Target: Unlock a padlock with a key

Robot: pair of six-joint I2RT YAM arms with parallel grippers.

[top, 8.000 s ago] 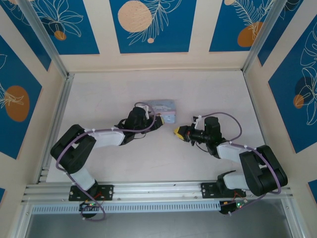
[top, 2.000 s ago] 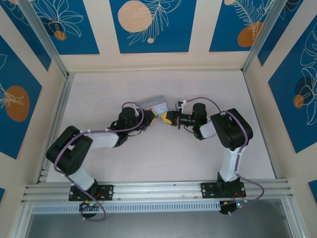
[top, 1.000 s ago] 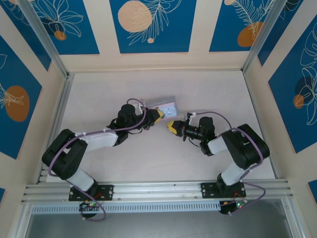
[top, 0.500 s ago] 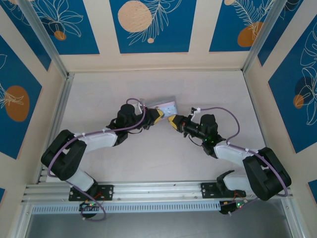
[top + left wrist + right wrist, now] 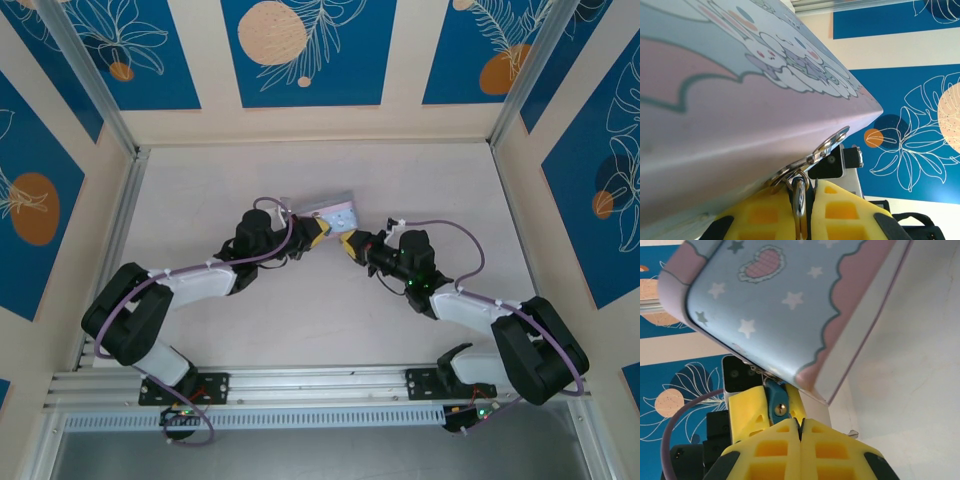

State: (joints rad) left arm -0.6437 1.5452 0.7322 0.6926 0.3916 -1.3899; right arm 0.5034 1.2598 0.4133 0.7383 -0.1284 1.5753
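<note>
Meeting near the middle of the pale bench point(image 5: 200, 190), two robot arms work at a pastel blue-and-pink cartoon tin box point(image 5: 336, 210), which sits tilted just toward 12 o'clock of centre. The left arm point(image 5: 195, 280) reaches in from 7 o'clock and the right arm point(image 5: 470, 305) from 5 o'clock.

The yellow-tipped left end effector point(image 5: 318, 232) is at the tin's 7 o'clock corner. The right end effector point(image 5: 349, 243) is just beside it, at the tin's 5 o'clock.

Seen from the right wrist, the small blue padlock point(image 5: 775, 401) hangs at the tin's lower edge, pinched between the left end effector's yellow fingers point(image 5: 747, 412). The right end effector's own fingers are pressed together, their tips just at 6 o'clock of the padlock.

Seen from the left wrist, the shiny shackle point(image 5: 799, 200) runs through the tin's metal hasp point(image 5: 832, 141), caught between the two yellow pads.

Whether the key sits between the right fingers cannot be told.
</note>
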